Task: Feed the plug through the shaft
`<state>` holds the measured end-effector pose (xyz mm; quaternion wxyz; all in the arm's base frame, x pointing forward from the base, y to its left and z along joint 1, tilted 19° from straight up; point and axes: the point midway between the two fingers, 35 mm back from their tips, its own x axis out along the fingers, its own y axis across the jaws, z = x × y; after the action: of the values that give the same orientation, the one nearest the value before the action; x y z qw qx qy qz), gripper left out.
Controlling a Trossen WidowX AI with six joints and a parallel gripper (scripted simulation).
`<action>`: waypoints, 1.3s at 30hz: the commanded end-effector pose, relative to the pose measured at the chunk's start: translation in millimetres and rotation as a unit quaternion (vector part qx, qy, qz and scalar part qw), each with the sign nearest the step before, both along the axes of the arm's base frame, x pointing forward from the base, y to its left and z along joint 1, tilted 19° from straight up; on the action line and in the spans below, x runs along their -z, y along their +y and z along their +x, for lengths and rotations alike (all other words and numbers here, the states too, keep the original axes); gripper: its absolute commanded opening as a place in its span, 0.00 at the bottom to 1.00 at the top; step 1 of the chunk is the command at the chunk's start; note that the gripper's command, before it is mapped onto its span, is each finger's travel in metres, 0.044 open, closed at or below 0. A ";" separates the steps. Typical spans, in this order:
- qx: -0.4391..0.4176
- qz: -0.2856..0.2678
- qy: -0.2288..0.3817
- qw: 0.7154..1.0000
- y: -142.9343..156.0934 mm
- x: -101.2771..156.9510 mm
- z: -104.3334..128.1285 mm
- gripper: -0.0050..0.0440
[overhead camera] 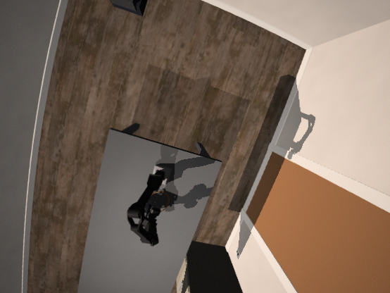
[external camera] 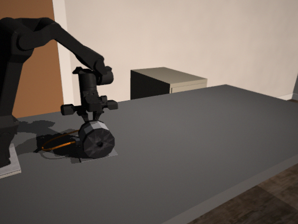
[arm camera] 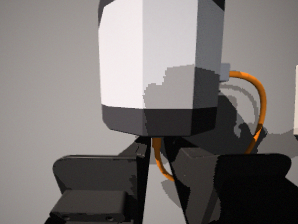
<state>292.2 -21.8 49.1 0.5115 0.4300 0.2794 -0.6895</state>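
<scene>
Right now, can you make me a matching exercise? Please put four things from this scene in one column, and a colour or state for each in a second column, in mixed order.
Things:
1. motor
2. cable
3. gripper
4. cabinet

Colour or state:
A. orange, bent in a loop
B. shut on something thin, pointing down
C. grey, faceted, lying on its side on the table
D. beige top, dark side, standing beyond the table

Pairs: 1-C; 2-A; 3-B (it grips the cable); 4-D
</scene>
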 end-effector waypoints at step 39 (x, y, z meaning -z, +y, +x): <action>-0.002 -0.001 0.000 1.000 -4.8 -1.8 -1.4 0.10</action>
<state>290.8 -25.8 50.5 0.5115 0.4301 0.2794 -0.6895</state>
